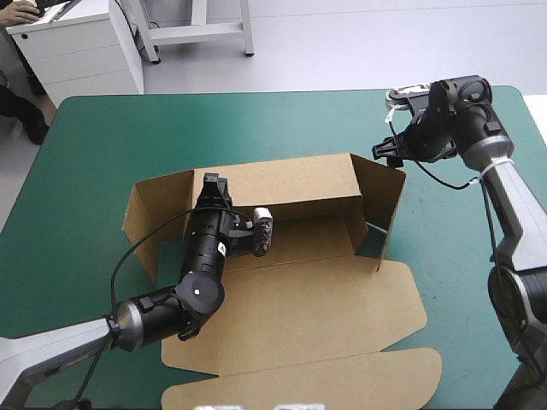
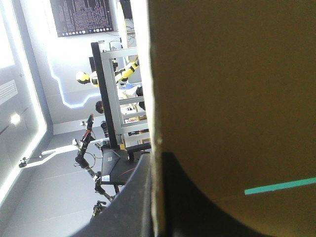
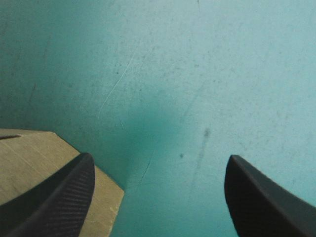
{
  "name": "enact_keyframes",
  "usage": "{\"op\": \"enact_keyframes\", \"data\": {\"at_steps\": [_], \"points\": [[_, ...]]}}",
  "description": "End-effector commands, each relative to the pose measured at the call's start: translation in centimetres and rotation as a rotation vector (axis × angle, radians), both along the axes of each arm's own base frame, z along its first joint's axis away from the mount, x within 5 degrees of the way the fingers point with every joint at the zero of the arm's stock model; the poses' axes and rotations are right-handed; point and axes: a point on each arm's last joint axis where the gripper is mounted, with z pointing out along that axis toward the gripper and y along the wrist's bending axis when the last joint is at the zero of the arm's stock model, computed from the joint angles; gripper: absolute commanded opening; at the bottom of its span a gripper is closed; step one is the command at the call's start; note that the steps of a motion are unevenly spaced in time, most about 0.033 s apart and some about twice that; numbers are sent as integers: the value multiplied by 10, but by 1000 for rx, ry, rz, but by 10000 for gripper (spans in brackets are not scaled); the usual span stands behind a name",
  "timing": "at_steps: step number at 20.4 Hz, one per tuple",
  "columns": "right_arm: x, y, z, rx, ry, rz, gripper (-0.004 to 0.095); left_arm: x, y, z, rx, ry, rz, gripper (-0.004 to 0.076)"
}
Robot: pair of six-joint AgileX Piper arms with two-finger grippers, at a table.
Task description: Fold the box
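The brown box [image 1: 316,299] lies in the middle of the table, its back wall [image 1: 291,181] standing and its lid flat toward the near edge. A side flap [image 1: 382,209] is upright at the right end, and another [image 1: 158,213] leans outward at the left. My left gripper [image 1: 212,184] sits on the back wall's top edge near its left end. In the left wrist view, the left gripper [image 2: 157,158] is shut on the wall's edge [image 2: 157,98], one black finger on each side. My right gripper [image 1: 389,152] hovers open just beyond the box's far right corner [image 3: 34,153], with its fingers [image 3: 59,197] apart over the cover.
The teal-green cover [image 1: 111,145] spreads wide behind and to the left of the box. The lid's outer flap [image 1: 342,380] reaches almost to the table's near edge. A white cabinet [image 1: 77,47] stands beyond the far left corner.
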Motion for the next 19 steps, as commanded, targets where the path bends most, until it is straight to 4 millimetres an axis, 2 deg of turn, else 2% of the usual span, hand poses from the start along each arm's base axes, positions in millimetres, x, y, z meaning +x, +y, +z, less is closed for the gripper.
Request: {"op": "enact_keyframes", "data": {"at_steps": [1, 6, 9, 14, 19], "points": [[-23, -6, 29, 3, -67, 9, 670, -4, -5, 15, 5, -68, -69, -10], [-47, -9, 22, 22, -71, 20, 670, -4, -5, 15, 5, -68, -69, -10], [-68, -8, 11, 68, -104, 48, 670, -4, -5, 15, 5, -68, -69, -10], [-97, -6, -10, 72, -139, 211, 670, -4, -6, 14, 4, -65, -74, -10], [-103, 6, -32, 109, -160, 428, 670, -4, -6, 14, 3, -63, -77, -10]]}}
